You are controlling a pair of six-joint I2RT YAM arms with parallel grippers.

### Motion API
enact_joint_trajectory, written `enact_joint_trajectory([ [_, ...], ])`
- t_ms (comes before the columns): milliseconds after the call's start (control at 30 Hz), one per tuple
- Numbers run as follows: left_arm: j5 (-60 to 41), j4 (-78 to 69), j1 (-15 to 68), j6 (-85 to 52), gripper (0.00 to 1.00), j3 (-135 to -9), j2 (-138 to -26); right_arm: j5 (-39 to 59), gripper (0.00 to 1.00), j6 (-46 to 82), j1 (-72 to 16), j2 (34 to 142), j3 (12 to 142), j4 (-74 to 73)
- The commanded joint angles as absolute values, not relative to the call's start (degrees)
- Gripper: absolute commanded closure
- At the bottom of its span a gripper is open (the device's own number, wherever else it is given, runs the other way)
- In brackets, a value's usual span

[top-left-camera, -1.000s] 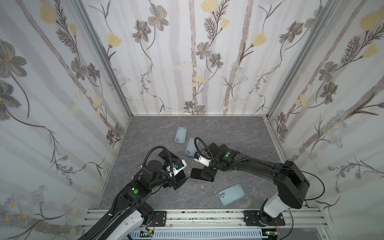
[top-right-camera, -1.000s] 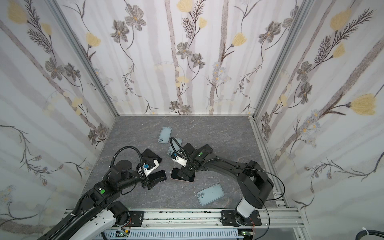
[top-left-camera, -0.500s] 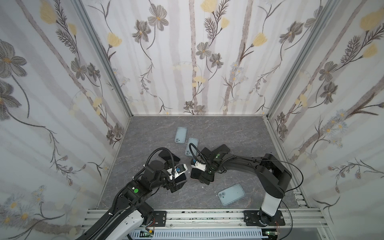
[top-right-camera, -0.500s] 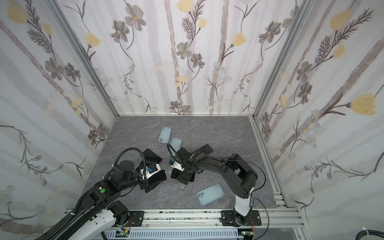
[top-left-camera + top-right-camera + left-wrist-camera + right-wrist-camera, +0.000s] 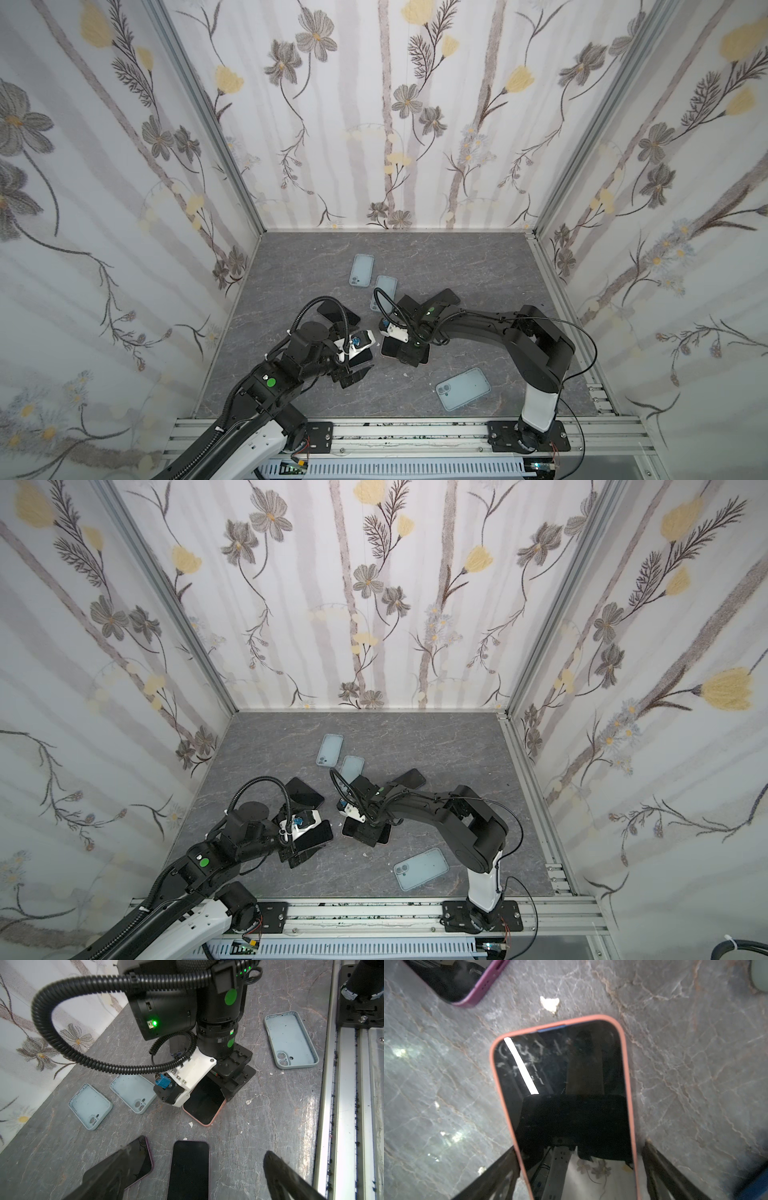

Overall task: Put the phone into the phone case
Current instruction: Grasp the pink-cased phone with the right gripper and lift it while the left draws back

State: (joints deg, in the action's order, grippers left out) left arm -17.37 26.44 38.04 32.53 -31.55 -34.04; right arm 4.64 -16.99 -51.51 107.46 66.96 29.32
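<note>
A pink-edged phone (image 5: 566,1088) lies screen up on the grey table (image 5: 478,266). My right gripper (image 5: 577,1167) stands over it, open, with one finger on each long side of it, close to its edges. It shows in both top views, right gripper (image 5: 409,353) (image 5: 368,833) pointing down. My left gripper (image 5: 197,1178) is open above a purple-edged phone (image 5: 189,1167) that lies flat between its fingers without touching them. Three light-blue phone cases lie open side up: two far ones (image 5: 361,270) (image 5: 386,291) and a near one (image 5: 463,388).
Two more dark phones lie flat, one left of the middle (image 5: 338,313) and one behind the right arm (image 5: 446,297). In the left wrist view a third phone (image 5: 141,1159) lies partly behind a finger. Walls close three sides. An aluminium rail (image 5: 415,432) runs along the front.
The right arm's elbow has swung in toward the middle while its gripper stayed over the pink-edged phone, jaws narrowing a little. The left gripper has barely moved.
</note>
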Motion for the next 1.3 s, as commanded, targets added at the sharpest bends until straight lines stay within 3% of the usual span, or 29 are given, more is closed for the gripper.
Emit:
enact_joint_trajectory([
  [0,-17.1,26.7,38.1,33.3,0.00,-32.4,-34.0,4.4,0.16,-17.2,-51.5,108.5,66.7,33.6],
  [400,-16.6,25.7,38.3,33.8,0.00,-32.1,-33.8,1.0,0.30,-12.5,-51.5,105.8,66.6,33.5],
  [800,-13.1,13.8,38.3,28.1,0.00,-31.0,-33.4,2.7,0.33,-2.9,-47.4,93.6,61.6,27.7],
  [1267,-9.8,-2.1,38.3,20.0,0.00,-30.8,-41.5,4.6,0.33,3.5,-26.5,77.8,58.3,27.5],
])
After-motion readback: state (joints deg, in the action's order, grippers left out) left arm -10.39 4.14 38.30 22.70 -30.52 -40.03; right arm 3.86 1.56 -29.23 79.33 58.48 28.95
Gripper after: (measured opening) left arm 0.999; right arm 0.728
